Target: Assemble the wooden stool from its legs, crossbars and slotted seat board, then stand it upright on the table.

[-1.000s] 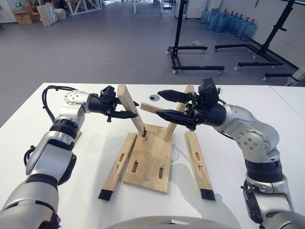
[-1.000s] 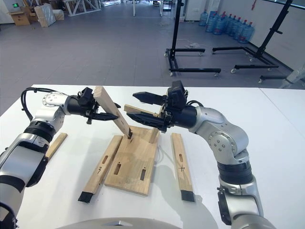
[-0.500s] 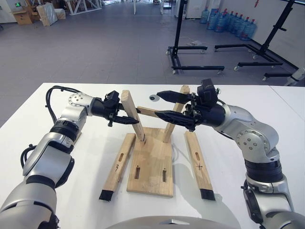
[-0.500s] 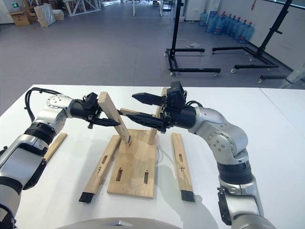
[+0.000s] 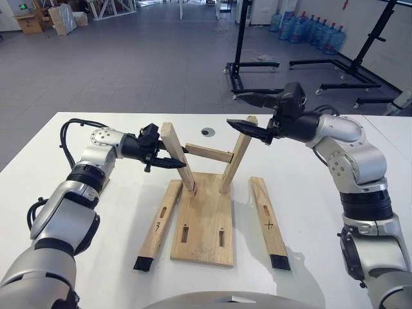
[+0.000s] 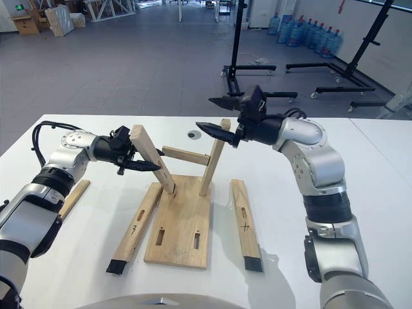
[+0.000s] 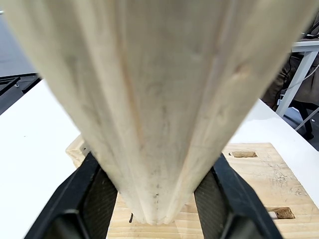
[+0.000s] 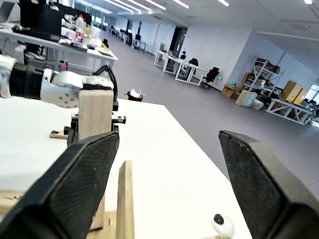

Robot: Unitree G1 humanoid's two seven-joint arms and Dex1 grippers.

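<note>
As laid out on the white table (image 5: 322,225): seven wooden pieces, counted. One seat board (image 5: 206,222), flat, long axis running from near edge to far; shows two empty slots at its near end. Two legs standing at its far end. Left standing leg (image 5: 172,138): leans, top toward the robot's left. Right standing leg (image 5: 235,156): leans the other way, top toward the right. One crossbar (image 5: 209,153) between them, close to level, dipping slightly to the right. Two more legs flat on the table, one on each side of the board, long axes roughly alongside it, black-capped ends nearest. Left flat leg (image 5: 159,224): bears a handwritten "3" and one slot. Right flat leg (image 5: 268,222): bears a handwritten cross, like a plus. One loose slat (image 6: 76,193) beside the left arm, partly hidden.

Left gripper (image 5: 175,158): clamped on the left standing leg, partway up, a black finger on either face in the wrist view. Right gripper (image 5: 232,109): fingers spread wide, holding nothing, lower fingertip at the top of the right standing leg; cannot tell whether touching. Beyond the crossbar, one small round fitting (image 5: 206,132) in the tabletop.
</note>
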